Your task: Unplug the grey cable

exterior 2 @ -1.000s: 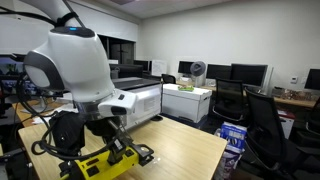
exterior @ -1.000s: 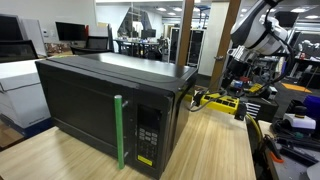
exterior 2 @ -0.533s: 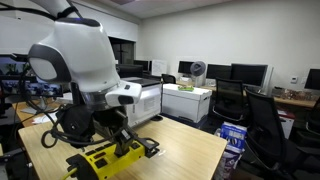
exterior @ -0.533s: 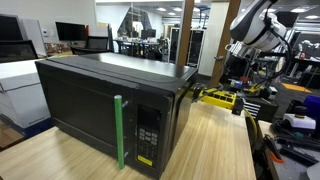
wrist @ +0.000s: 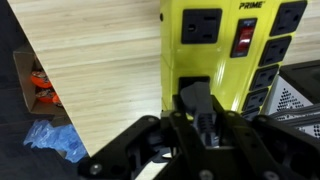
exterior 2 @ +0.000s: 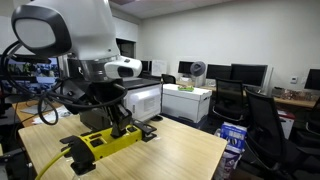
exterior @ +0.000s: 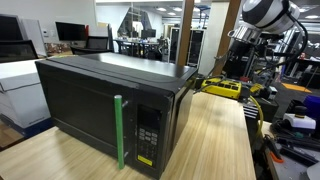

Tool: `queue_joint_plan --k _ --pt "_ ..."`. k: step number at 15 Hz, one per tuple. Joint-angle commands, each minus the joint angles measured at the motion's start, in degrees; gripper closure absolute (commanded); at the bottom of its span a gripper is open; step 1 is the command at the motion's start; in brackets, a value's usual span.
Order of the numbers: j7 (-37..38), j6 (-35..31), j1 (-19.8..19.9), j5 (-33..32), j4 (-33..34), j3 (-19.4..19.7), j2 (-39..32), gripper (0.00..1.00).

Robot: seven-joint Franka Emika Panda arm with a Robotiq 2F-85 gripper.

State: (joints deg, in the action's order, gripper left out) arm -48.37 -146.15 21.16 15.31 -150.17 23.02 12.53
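Observation:
A yellow power strip [wrist: 225,45] with a red switch hangs above the wooden table; it also shows in both exterior views [exterior: 222,88] [exterior 2: 108,144]. A dark grey plug [wrist: 194,100] sits in one of its outlets, its cable running back between my fingers. My gripper [wrist: 200,125] is shut on this plug, and shows above the strip in both exterior views [exterior: 236,72] [exterior 2: 119,124]. The strip is tilted and off the tabletop. A yellow cord [exterior 2: 40,160] trails from it.
A black microwave [exterior: 100,95] with a green handle stands on the wooden table [exterior: 215,140]. Beyond the table edge are a cardboard box [wrist: 33,85] and a blue bag [wrist: 55,140] on the floor. Office chairs [exterior 2: 262,118] and a white cabinet [exterior 2: 186,102] stand further off.
My arm has risen and the power strip has come up off the table with it, still hanging on the gripped plug.

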Motion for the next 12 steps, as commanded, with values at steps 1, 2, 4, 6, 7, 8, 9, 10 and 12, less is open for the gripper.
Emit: queue_joint_plan --k 1,2,4,6,7,8,9,10,12 --pt "1.06 1.71 -2.41 0.91 2.05 2.08 -5.72 0.92" --pt "1.47 -0.66 -2.52 0.89 1.73 2.03 -7.98 0.92" --pt "2.45 -5.57 -2.21 1.47 1.27 1.16 -11.76 0.92" --pt "3.30 -10.20 -1.87 1.90 0.81 0.11 -14.11 0.92" --pt "3.45 -12.79 -2.54 2.15 0.40 0.38 -14.95 0.92" --pt "3.39 -14.52 -2.64 2.15 -0.09 0.00 -15.03 0.92" --pt "3.26 -14.78 -2.71 2.16 -0.24 -0.29 -15.08 0.92" --pt "2.88 -15.25 -2.77 2.61 -0.73 -0.49 -14.44 0.92" --pt "1.24 -14.77 -2.63 2.20 -3.07 -0.17 -9.32 0.92"
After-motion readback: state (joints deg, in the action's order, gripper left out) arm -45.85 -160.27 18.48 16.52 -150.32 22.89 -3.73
